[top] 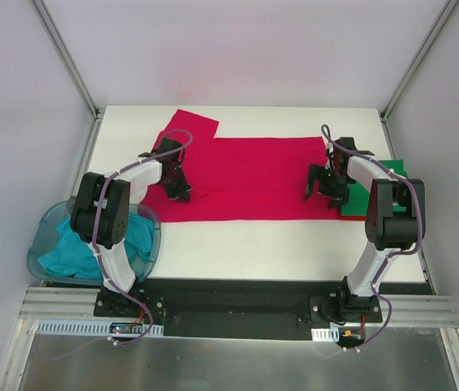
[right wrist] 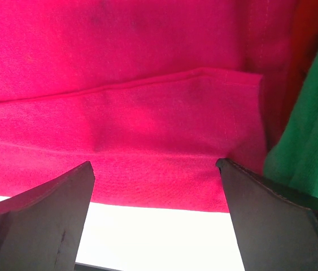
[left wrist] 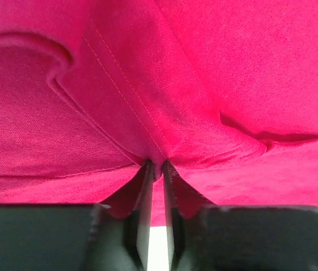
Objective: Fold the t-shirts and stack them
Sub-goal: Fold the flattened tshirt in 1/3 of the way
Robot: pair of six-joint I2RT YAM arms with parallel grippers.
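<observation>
table [top: 294, 244]: red t-shirt [top: 253, 175] spread across far half. teal t-shirt [top: 66, 248] in tub [top: 156, 232], near left; green t-shirt [top: 394, 169] against red's right end. left gripper [left wrist: 156, 164] pinches a red fold; right gripper [right wrist: 154, 165] gapes over the hem. risk: lone pull skews shirt, or right snags green. layers pinched: cannot tell.

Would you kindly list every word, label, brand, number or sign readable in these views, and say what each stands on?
No text can be read in any view.
The red t-shirt, the green t-shirt, the teal t-shirt and the blue tub show no print or label.
The small fittings at the arm bases are too small to tell whether they bear any marking.
</observation>
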